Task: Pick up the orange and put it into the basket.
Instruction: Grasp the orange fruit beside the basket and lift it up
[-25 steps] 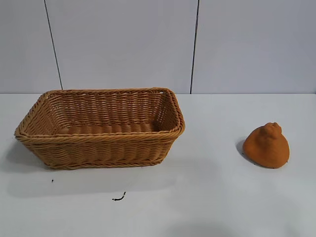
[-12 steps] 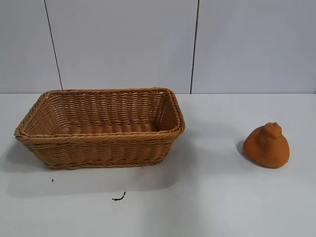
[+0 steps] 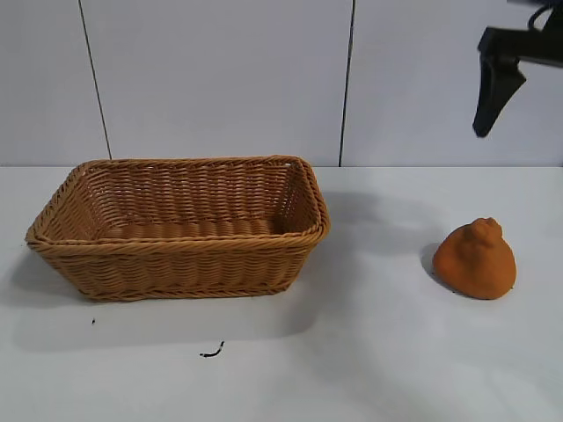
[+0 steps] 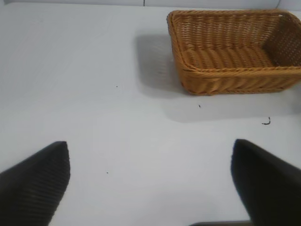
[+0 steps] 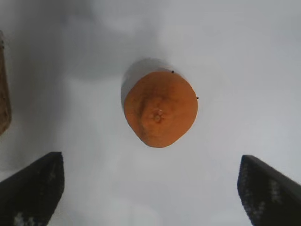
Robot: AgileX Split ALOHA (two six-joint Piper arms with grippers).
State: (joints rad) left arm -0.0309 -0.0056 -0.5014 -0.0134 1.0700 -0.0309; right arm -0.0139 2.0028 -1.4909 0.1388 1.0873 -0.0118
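The orange (image 3: 475, 259), dull orange with a knobby top, sits on the white table at the right. The right wrist view shows it from above (image 5: 160, 109). My right gripper (image 5: 150, 160) is open and empty, high above the orange. One of its black fingers (image 3: 494, 88) shows at the upper right of the exterior view. The tan wicker basket (image 3: 176, 251) stands empty at the left, well apart from the orange. My left gripper (image 4: 150, 143) is open and empty over bare table, away from the basket (image 4: 225, 80), and is out of the exterior view.
A small black mark (image 3: 212, 352) lies on the table in front of the basket. A grey panelled wall (image 3: 220, 79) stands behind the table. The basket's edge (image 5: 3, 99) shows at the side of the right wrist view.
My right gripper's finger has come into the exterior view at the upper right. Its shadow has spread over the table between basket and orange. Orange and basket have not moved.
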